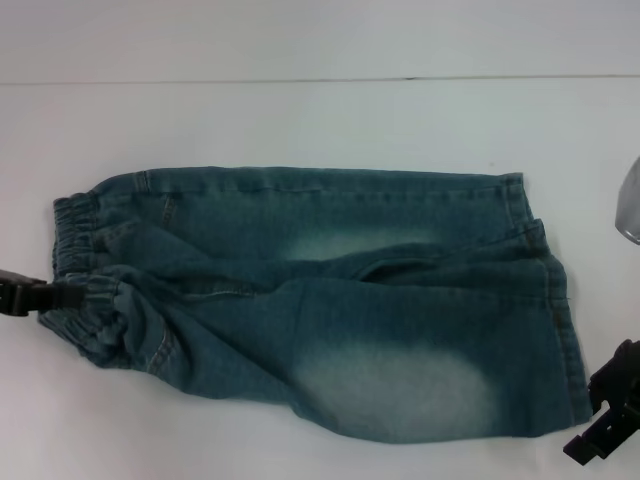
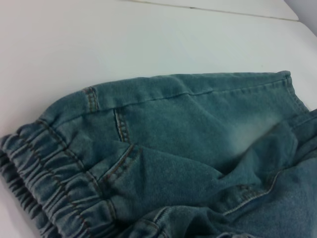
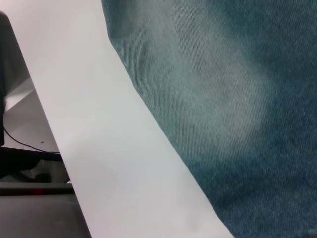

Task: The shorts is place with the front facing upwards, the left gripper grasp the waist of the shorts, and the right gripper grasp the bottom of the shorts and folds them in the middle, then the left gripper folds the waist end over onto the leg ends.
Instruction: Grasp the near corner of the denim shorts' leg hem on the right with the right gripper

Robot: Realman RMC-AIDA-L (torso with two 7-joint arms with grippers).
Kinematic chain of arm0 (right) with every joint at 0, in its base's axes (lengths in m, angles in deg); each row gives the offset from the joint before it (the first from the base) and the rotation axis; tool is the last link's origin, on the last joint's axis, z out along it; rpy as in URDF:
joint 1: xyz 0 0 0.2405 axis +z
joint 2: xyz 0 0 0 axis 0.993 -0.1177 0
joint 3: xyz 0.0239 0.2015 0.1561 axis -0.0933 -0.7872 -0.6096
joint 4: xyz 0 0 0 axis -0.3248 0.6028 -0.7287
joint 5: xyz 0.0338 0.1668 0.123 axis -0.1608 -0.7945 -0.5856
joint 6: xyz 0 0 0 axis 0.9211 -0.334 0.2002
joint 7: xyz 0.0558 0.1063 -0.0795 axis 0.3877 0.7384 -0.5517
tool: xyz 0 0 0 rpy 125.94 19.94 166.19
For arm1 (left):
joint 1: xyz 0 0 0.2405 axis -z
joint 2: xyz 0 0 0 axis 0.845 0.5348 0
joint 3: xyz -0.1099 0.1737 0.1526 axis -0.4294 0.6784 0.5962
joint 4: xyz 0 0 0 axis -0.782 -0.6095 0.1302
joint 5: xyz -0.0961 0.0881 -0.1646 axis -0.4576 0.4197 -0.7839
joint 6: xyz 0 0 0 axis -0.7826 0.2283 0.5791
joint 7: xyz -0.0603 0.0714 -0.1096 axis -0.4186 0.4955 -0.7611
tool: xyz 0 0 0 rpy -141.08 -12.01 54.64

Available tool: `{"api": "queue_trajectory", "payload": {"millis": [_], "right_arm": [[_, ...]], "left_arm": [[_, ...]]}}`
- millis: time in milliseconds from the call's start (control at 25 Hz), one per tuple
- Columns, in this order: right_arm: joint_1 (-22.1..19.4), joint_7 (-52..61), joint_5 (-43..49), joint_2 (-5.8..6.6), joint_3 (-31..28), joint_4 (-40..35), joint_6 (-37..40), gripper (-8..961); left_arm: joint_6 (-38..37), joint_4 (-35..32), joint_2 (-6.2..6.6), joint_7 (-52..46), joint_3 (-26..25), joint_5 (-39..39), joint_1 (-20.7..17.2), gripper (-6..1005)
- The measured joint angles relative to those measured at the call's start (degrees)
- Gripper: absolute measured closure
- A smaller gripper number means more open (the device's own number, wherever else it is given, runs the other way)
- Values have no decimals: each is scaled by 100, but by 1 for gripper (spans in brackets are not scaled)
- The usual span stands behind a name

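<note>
Shorts (image 1: 330, 300) lying lengthwise-folded on the bench (image 1: 300, 120), left tool (image 1: 45, 293) pinching the waistband right at its tips, right tool (image 1: 605, 425) sitting just beside the leg ends (image 1: 560, 300), grip state unclear; waist-over-legs fold still pending.

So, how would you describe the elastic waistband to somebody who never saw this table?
On the white table lie blue-green denim shorts, folded lengthwise. Follow them to the end on the robot's left, where the left claw meets the cloth. The waistband is the puckered, gathered strip there; the leg ends opposite are flat stitched hems.
</note>
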Motion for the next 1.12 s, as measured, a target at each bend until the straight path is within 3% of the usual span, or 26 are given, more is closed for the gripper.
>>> {"api": "queue_trajectory", "payload": {"millis": [160, 600, 680, 880, 1120], "right_arm": [[28, -11, -3, 0, -16, 58, -52, 78], [28, -22, -12, -1, 0, 112, -141, 505], [29, -24, -14, 0, 1, 122, -175, 748], [29, -16, -14, 0, 1, 139, -202, 923], [-2, -51, -114, 35, -54, 140, -155, 925]], "left_arm": [[30, 14, -7, 6, -9, 0, -9, 933], [37, 22, -18, 15, -8, -6, 6, 927], [37, 22, -18, 10, -8, -10, 7, 926], [26, 21, -17, -9, -8, -19, 21, 923], [-30, 2, 18, -185, -13, -27, 79, 920]]}}
